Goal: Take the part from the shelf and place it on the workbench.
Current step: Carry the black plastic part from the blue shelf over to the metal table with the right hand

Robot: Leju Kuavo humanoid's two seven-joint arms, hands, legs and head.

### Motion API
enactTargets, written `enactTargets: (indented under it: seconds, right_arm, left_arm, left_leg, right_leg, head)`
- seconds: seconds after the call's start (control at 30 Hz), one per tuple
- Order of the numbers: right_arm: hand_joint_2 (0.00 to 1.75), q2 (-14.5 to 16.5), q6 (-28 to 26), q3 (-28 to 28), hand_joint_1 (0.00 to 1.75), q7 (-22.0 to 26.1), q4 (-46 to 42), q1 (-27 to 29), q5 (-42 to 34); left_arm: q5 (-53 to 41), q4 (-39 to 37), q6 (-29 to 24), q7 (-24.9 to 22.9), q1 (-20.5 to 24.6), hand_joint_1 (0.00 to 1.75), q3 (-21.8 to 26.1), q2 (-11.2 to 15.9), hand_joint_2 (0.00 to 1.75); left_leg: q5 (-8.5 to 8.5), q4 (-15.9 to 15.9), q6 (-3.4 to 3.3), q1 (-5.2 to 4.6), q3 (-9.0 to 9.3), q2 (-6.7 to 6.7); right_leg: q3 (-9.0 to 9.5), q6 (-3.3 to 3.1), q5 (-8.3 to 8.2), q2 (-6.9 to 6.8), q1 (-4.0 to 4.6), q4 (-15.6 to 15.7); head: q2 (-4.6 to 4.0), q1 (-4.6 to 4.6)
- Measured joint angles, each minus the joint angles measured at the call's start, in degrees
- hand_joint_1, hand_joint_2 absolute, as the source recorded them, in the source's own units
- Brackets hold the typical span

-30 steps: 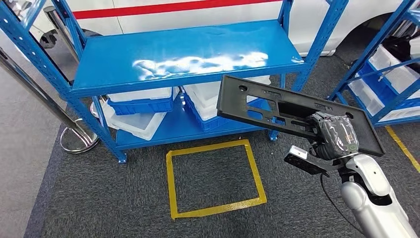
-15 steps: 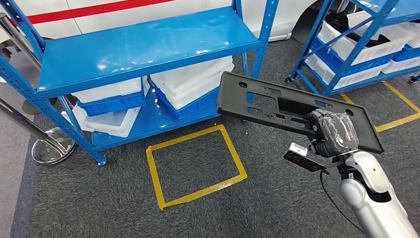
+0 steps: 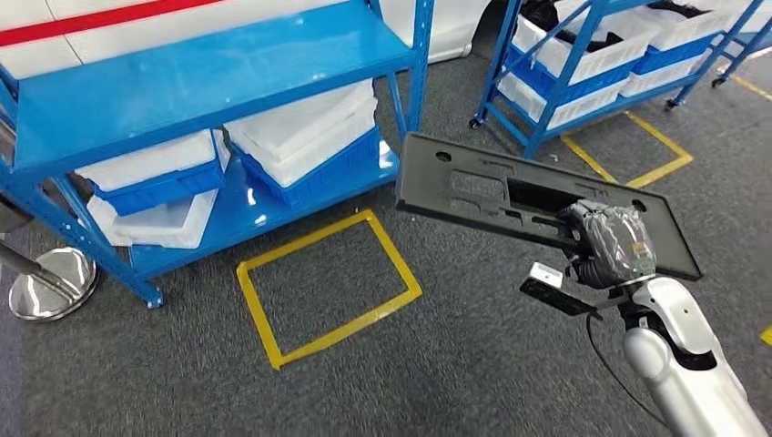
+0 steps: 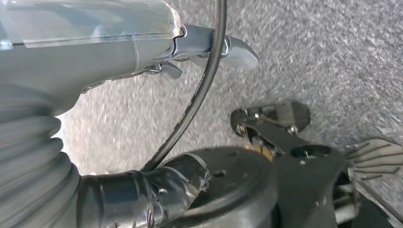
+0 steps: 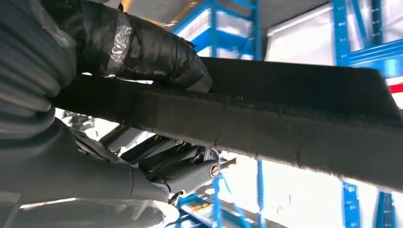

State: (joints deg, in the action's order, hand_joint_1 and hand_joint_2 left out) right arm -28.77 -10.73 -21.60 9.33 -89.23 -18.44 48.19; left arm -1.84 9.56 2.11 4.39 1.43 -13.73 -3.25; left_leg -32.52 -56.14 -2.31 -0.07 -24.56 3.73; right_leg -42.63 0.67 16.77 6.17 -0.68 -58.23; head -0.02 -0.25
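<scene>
Right now the right hand (image 3: 613, 244), wrapped in dark tape and clear film, grips a flat black rectangular plastic panel with cut-out slots (image 3: 492, 196), the task's part. Head view: panel is held in the air, roughly level, off the shelf, above grey carpet (image 3: 473, 355), stretching from the hand toward the blue metal shelving unit (image 3: 209, 77). Hand clamps it near the panel's right end. Right wrist view: thumb (image 5: 142, 50) lies on one face of the panel's edge (image 5: 294, 128), grey fingers (image 5: 176, 166) curl under the other face, so it's a firm pinch across the thickness.

Left hand (image 4: 119, 47): left wrist view shows its fingers (image 4: 237, 50) stretched out over carpet with nothing between them, released.

Shelving unit's top board is bare blue; lower board carries white plastic bins stacked in blue crates (image 3: 305, 137). Yellow tape square (image 3: 328, 287) on the carpet in front of it. Second blue rack with white bins (image 3: 592, 55) at back right, another yellow tape outline (image 3: 637, 150) beside it. Chrome stanchion base (image 3: 45, 282) at far left.
</scene>
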Motion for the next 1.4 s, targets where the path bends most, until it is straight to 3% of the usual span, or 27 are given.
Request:
enactTargets:
  seconds: [0.07,0.13,0.17,0.2,0.27,0.3,0.33,0.4,0.43,0.5,0.57,0.63,0.7,0.73,0.77,0.83,0.9,0.93,1.0,1.03,1.07,1.13,1.2,1.23,1.27,1.33,1.4]
  right_arm:
    - [1.75,-0.12,0.01,-0.01,1.75,0.00,0.08,-0.01,0.00]
    - [1.75,-0.10,0.02,-0.01,1.75,-0.01,0.12,-0.07,0.01]
    - [1.75,-0.05,0.02,-0.02,1.75,-0.02,0.13,-0.04,0.01]
    - [1.75,-0.02,0.02,-0.02,1.75,-0.02,0.16,0.01,0.01]
    - [1.75,-0.01,0.02,-0.03,1.75,-0.02,0.24,0.06,0.01]
    - [1.75,-0.01,0.02,-0.03,1.75,-0.02,0.27,0.05,0.01]
    - [1.75,-0.01,0.02,-0.03,1.75,-0.02,0.27,-0.02,0.01]
    - [1.75,0.00,0.01,-0.03,1.75,-0.02,0.23,-0.19,0.01]
    - [1.75,0.00,0.00,-0.04,1.75,-0.02,0.23,-0.27,0.01]
    - [1.75,0.00,0.02,-0.04,1.75,-0.02,0.26,-0.24,0.01]
    - [1.75,0.02,0.02,-0.04,1.75,-0.03,0.29,-0.26,0.01]
    - [1.75,0.08,0.03,-0.07,1.75,-0.05,0.29,-0.33,0.01]
    - [1.75,0.15,0.04,-0.15,1.75,-0.07,0.29,-0.28,0.01]
    - [1.75,0.16,0.07,-0.19,1.75,-0.07,0.29,-0.26,0.01]
    - [1.75,0.18,0.19,-0.22,1.75,-0.08,0.29,-0.31,0.07]
    - [1.75,0.44,0.93,-0.38,1.75,-0.45,0.39,-0.85,0.57]
    - [1.75,1.12,1.90,-0.76,1.75,-1.25,0.67,-2.07,1.26]
    - [1.75,1.54,2.25,-0.99,1.75,-1.60,0.85,-2.69,1.49]
    - [1.75,2.16,2.63,-1.42,1.75,-1.94,1.17,-3.53,1.70]
    - [1.75,2.30,2.73,-1.61,1.75,-2.01,1.33,-3.82,1.73]
    - [1.75,2.38,2.80,-1.79,1.75,-2.09,1.51,-4.17,1.74]
    - [1.75,2.51,2.87,-2.14,1.75,-2.35,1.85,-4.98,1.74]
    - [1.75,2.61,2.89,-2.51,1.75,-2.73,2.14,-5.43,1.73]
    - [1.75,2.63,2.88,-2.69,1.75,-2.87,2.29,-5.48,1.73]
    - [1.75,2.65,2.88,-2.86,1.75,-2.95,2.45,-5.52,1.73]
    - [1.75,2.66,2.85,-3.17,1.75,-2.99,2.66,-5.77,1.73]
    - [1.75,2.73,2.83,-3.44,1.75,-3.08,2.73,-6.25,1.69]
  left_arm:
    - [0.00,-0.01,0.02,-0.02,0.09,0.00,-0.03,-0.10,1.75]
    - [0.00,-0.01,-0.01,-0.03,-0.12,0.00,-0.04,-0.05,1.75]
    - [0.00,-0.01,-0.01,-0.03,-0.26,0.00,-0.04,-0.03,1.75]
    - [0.00,-0.01,-0.02,-0.04,-0.36,0.00,-0.04,-0.02,1.75]
    - [0.00,-0.01,-0.02,-0.04,-0.26,0.00,-0.04,-0.02,1.75]
    - [0.00,-0.01,-0.02,-0.04,-0.14,0.00,-0.04,-0.02,1.75]
    - [0.00,0.00,-0.02,-0.04,-0.03,0.00,-0.04,0.00,1.75]
    - [-0.01,0.01,-0.03,-0.02,0.14,0.00,-0.04,0.04,1.75]
    - [-0.01,0.01,-0.04,-0.01,0.16,0.00,-0.04,0.06,1.75]
    - [-0.01,0.01,-0.06,0.00,0.15,0.00,-0.04,0.05,1.75]
    - [0.00,0.01,-0.05,0.00,0.00,0.00,-0.04,0.06,1.75]
    - [-0.01,0.01,-0.05,-0.02,-0.19,0.00,-0.04,0.08,1.75]
    - [-0.01,0.01,-0.05,-0.05,-0.39,0.00,-0.04,0.09,1.75]
    - [0.02,0.01,-0.04,0.03,-0.46,0.00,-0.04,0.10,1.75]
    - [0.12,0.01,0.06,0.29,-0.49,0.00,-0.04,0.12,1.75]
    - [0.46,0.01,0.48,1.34,-0.49,0.00,-0.02,0.30,1.75]
    - [0.80,0.01,0.97,2.33,-0.60,0.00,0.02,0.67,1.75]
    - [0.89,0.01,1.14,2.62,-0.60,0.00,0.03,0.84,1.75]
    - [1.00,0.01,1.34,2.94,-0.49,0.00,0.03,0.86,1.75]
    - [1.02,0.01,1.36,3.02,-0.35,0.00,0.04,0.86,1.75]
    - [1.03,0.01,1.38,3.05,-0.27,0.00,0.04,0.87,1.75]
    - [1.05,0.01,1.36,3.04,-0.39,0.00,0.05,0.97,1.75]
    - [1.06,0.01,1.35,3.00,-0.68,0.00,0.05,1.03,1.75]
    - [1.05,0.01,1.36,2.99,-0.77,0.00,0.05,1.04,1.75]
    - [1.05,0.01,1.36,2.99,-0.79,0.00,0.05,1.03,1.75]
    - [1.05,0.01,1.39,2.99,-0.75,0.00,0.05,1.04,1.75]
    - [1.06,0.01,1.48,2.91,-0.76,0.00,0.06,1.24,1.75]
  left_leg:
    - [1.79,0.47,-0.72,0.48,-1.45,-1.82]
    - [3.35,0.49,-1.07,0.44,-3.20,-3.70]
    - [3.99,0.36,-0.99,0.41,-4.15,-4.62]
    - [4.61,0.14,-0.86,0.40,-5.18,-5.53]
    - [5.63,-0.49,-0.41,0.51,-7.26,-7.04]
    - [6.04,-0.86,-0.09,0.58,-8.16,-7.63]
    - [6.36,-1.19,0.27,0.60,-8.92,-8.10]
    - [7.09,-1.68,1.15,0.59,-9.73,-8.88]
    - [7.58,-1.68,1.65,0.67,-9.95,-9.28]
    - [8.37,-1.58,2.72,1.06,-10.31,-9.70]
    - [6.17,-3.47,3.30,1.40,-11.38,-7.87]
    - [0.92,-9.87,3.11,1.33,-13.65,-5.12]
    - [-2.52,-16.77,2.64,0.98,-15.45,-4.06]
    - [-2.54,-17.97,2.31,0.77,-15.25,-3.92]
    - [-1.49,-16.87,1.88,0.53,-13.92,-3.76]
    - [1.00,-9.85,0.50,0.04,-8.99,-2.14]
    - [1.89,-3.82,-0.29,-0.18,-5.31,-0.36]
    - [1.74,-2.57,-0.38,-0.25,-4.77,-0.09]
    - [2.60,-1.59,-0.29,-0.21,-4.64,-1.27]
    - [3.19,-0.94,-0.43,-0.09,-4.49,-1.97]
    - [3.87,-0.27,-0.60,0.08,-4.40,-2.74]
    - [4.82,0.43,-0.71,0.24,-4.76,-4.24]
    - [5.19,0.26,-0.48,0.29,-5.57,-5.71]
    - [5.30,0.03,-0.31,0.39,-5.95,-6.43]
    - [5.36,-0.23,-0.10,0.54,-6.28,-7.10]
    - [5.23,-0.93,0.56,0.89,-6.75,-8.30]
    - [5.04,-1.53,1.60,0.92,-6.96,-9.25]
  right_leg:
    - [-1.38,0.56,3.28,-1.68,-0.03,-1.79]
    - [-3.21,1.35,9.81,-4.78,-0.46,-8.77]
    - [-3.77,1.82,11.70,-5.56,-0.82,-12.86]
    - [-3.92,2.30,12.24,-6.01,-1.23,-16.46]
    - [-1.54,3.09,9.68,-6.31,-2.00,-18.14]
    - [1.31,3.41,8.50,-6.65,-2.32,-15.88]
    - [5.32,3.60,8.76,-7.32,-2.51,-11.80]
    - [11.97,3.04,11.59,-8.42,-2.16,-3.10]
    - [13.47,2.43,12.78,-8.61,-1.74,-0.51]
    - [12.94,0.85,12.45,-8.19,-1.15,0.72]
    - [11.95,-0.69,11.29,-7.65,-0.90,0.97]
    - [10.65,-1.85,10.22,-7.10,-0.44,0.90]
    - [9.07,-2.47,9.29,-6.31,0.29,0.50]
    - [8.26,-2.62,8.87,-5.78,0.64,0.19]
    - [7.48,-2.68,8.53,-5.16,0.93,-0.18]
    - [6.03,-2.64,7.92,-3.91,1.28,-1.02]
    - [4.98,-2.35,7.23,-2.78,1.29,-1.60]
    - [4.65,-2.08,6.80,-2.21,1.11,-1.67]
    - [4.39,-1.41,5.93,-1.14,0.85,-1.41]
    - [4.16,-1.09,6.02,-1.39,0.87,-1.54]
    - [3.63,-0.74,6.91,-2.19,0.89,-2.50]
    - [1.38,0.10,10.70,-4.59,0.53,-7.73]
    - [-0.82,1.06,14.18,-5.71,-0.41,-14.31]
    - [-0.73,1.53,14.61,-5.96,-0.90,-15.52]
    - [0.45,1.99,14.10,-6.22,-1.36,-14.63]
    - [5.43,2.86,11.82,-7.69,-2.01,-7.54]
    - [8.69,2.73,10.48,-9.16,-1.86,-2.06]
  head:
    - [0.00,0.21]
    - [0.00,0.34]
    - [0.00,0.32]
    - [0.00,0.32]
    - [0.00,0.33]
    - [0.00,0.33]
    - [0.00,0.33]
    - [0.01,0.26]
    - [0.01,0.23]
    - [0.00,0.22]
    - [0.00,0.21]
    - [0.00,0.18]
    - [0.00,0.17]
    - [0.00,0.17]
    - [0.00,0.18]
    - [0.00,0.20]
    - [0.00,0.23]
    - [0.00,0.23]
    - [0.00,0.20]
    - [0.00,0.26]
    - [0.00,0.36]
    - [0.00,0.58]
    - [0.01,0.64]
    - [0.01,0.64]
    - [0.01,0.64]
    - [0.01,0.64]
    - [0.00,0.63]
